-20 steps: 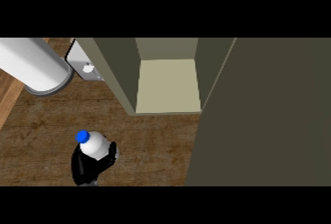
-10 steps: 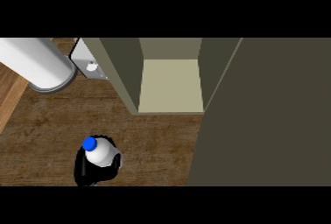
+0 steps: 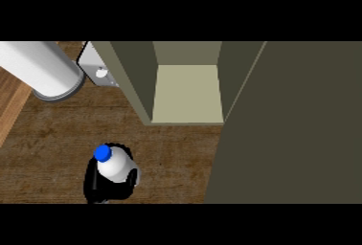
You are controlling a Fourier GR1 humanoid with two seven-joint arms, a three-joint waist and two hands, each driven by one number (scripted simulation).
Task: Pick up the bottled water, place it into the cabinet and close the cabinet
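The bottled water [image 3: 117, 168] is a white bottle with a blue cap, at the lower left of the head view, tilted with its cap toward the upper left. My left hand [image 3: 106, 187] is curled round its lower body, coming in from the bottom edge. The bottle is held over the wooden counter [image 3: 176, 143]. The cabinet [image 3: 187, 95] stands beyond it to the upper right, with a pale bare floor inside. Its dark olive door [image 3: 297, 134] is swung open and fills the right side. My right hand does not show.
A big pale grey cylinder [image 3: 39, 67] slants in from the upper left, ending close to the cabinet's left wall. A small white panel with a knob [image 3: 99, 72] sits between them. A lighter wood strip [image 3: 10, 105] runs along the left edge.
The hand with the bottle has slid lower and slightly right in the view. The grey cylinder looks about the same size and reaches no further toward the cabinet.
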